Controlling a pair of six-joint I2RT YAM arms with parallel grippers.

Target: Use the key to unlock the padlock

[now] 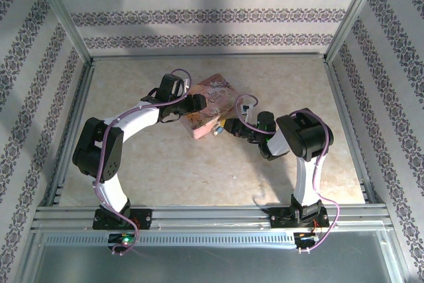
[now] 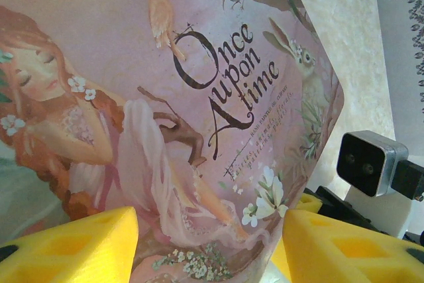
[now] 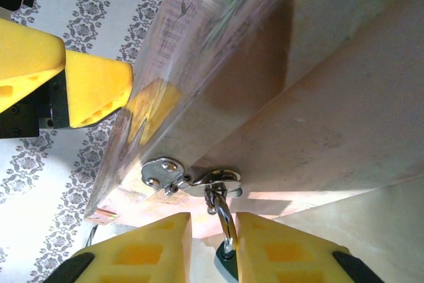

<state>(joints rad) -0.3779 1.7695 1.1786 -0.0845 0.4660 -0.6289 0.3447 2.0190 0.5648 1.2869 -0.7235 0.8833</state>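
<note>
The padlock (image 3: 225,230) is tiny, with a silvery shackle and a dark bluish end. It hangs from the metal hasp (image 3: 192,178) on the front of the pink picture box (image 2: 199,84). My right gripper (image 3: 214,243) is open around it: the shackle rests against the right finger (image 3: 285,250), and a gap shows beside the left finger. From above, the padlock (image 1: 216,129) is a silver speck just ahead of the right gripper (image 1: 228,127). My left gripper (image 2: 211,230) straddles the box's near corner and is part open. The key is hidden.
The box (image 1: 211,103) lies tilted at the middle of the beige table (image 1: 165,164). Metal frame rails (image 1: 199,211) run along the near edge, and patterned walls close in the other sides. The right wrist's camera housing (image 2: 368,162) sits close beside the box corner.
</note>
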